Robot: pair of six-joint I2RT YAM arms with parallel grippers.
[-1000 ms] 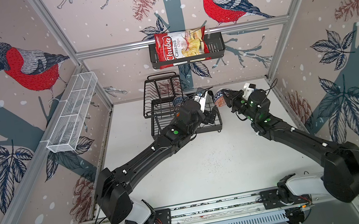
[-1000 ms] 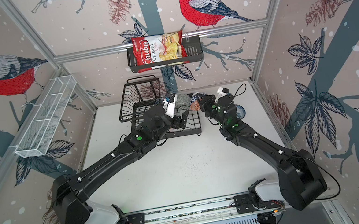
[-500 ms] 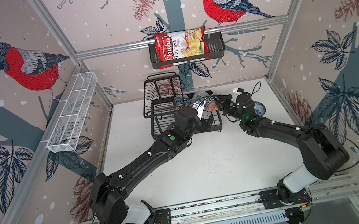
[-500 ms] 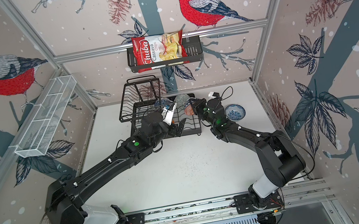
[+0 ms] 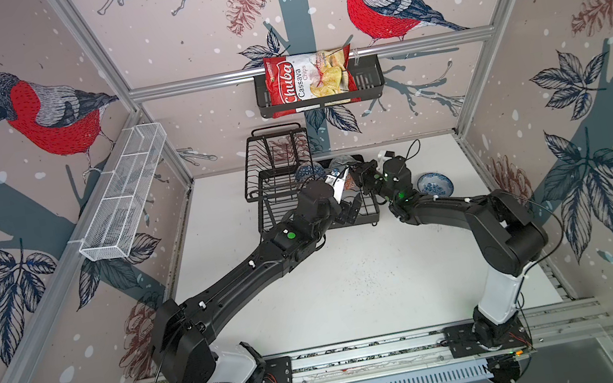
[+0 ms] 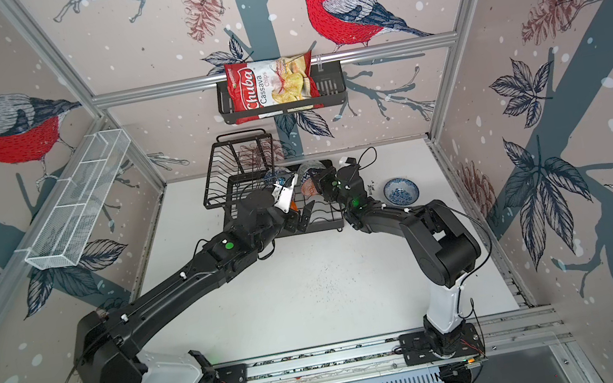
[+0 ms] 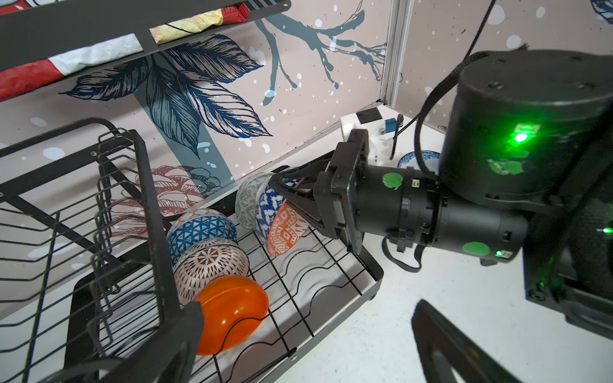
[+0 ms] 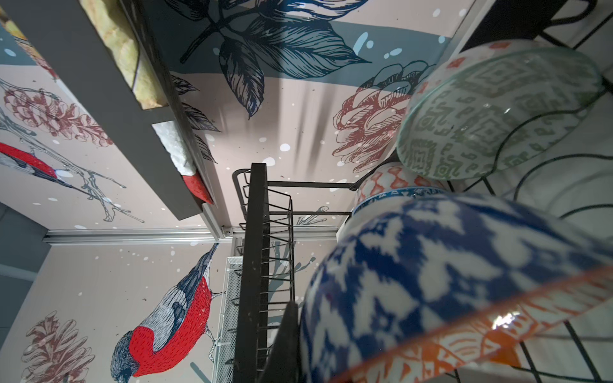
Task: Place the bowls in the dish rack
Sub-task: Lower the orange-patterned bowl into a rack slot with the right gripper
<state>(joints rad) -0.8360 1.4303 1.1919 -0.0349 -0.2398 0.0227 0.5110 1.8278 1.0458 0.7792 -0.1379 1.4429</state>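
The left gripper point(image 6: 300, 219) hangs spread wide and empty over the six-o'clock edge of the dish rack point(image 7: 373, 265), having eased back a little. One row in the base tray stands on edge: the plain orange bowl point(image 7: 232, 315), the black-white radial bowl point(image 7: 210, 265) and the blue triangle-patterned bowl point(image 7: 199, 228). Toward three o'clock a second row is forming: the grey-green bowl point(image 7: 248, 197) and the dark blue bowl point(image 7: 267, 212) with the orange-white inside point(image 7: 285, 232). The right gripper point(image 7: 282, 185) pinches the rim of this last bowl, its fingers pressed nearly together. Within the last second this arm has folded and carried that bowl from outside the rack's three-o'clock side into the tray, toward the grey-green bowl. It is not yet seated or released. Farther toward three o'clock, the blue-white floral bowl point(image 5: 435, 184) sits on the table point(image 5: 353, 277), apart from the rack, and is probably the last to load.
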